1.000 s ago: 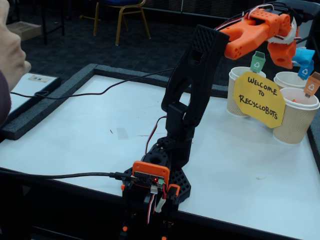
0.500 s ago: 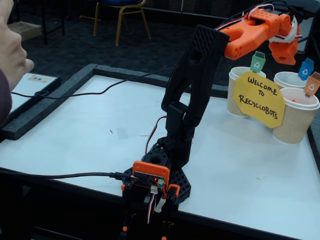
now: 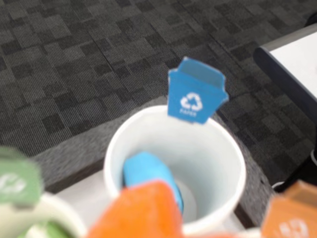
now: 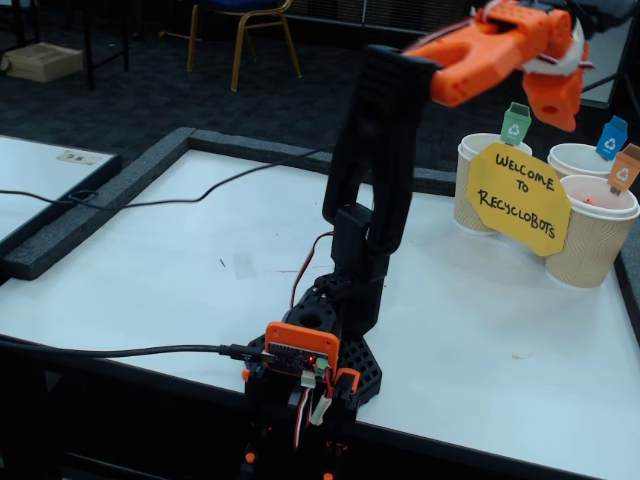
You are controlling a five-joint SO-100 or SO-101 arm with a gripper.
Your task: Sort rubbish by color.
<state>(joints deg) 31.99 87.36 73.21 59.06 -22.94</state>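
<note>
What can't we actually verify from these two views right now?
- Green wad: only partly visible in the wrist view; the cup interiors are hidden by their walls in the fixed view.
- Blue wad: partly covered by an orange gripper part at the wrist view's bottom edge.
- Gripper: jaws not distinguishable in the fixed view, blurred and cut off in the wrist view.
- Green-tagged cup: blurred, cut off by the wrist view's corner.

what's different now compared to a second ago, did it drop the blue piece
Yes. The light blue wad, held at the tool a second ago, now lies inside the blue-tagged cup. The arm has since moved only slightly, and the person's hand at the left edge of the fixed view is gone. The cups and the yellow sign have not moved.
</note>
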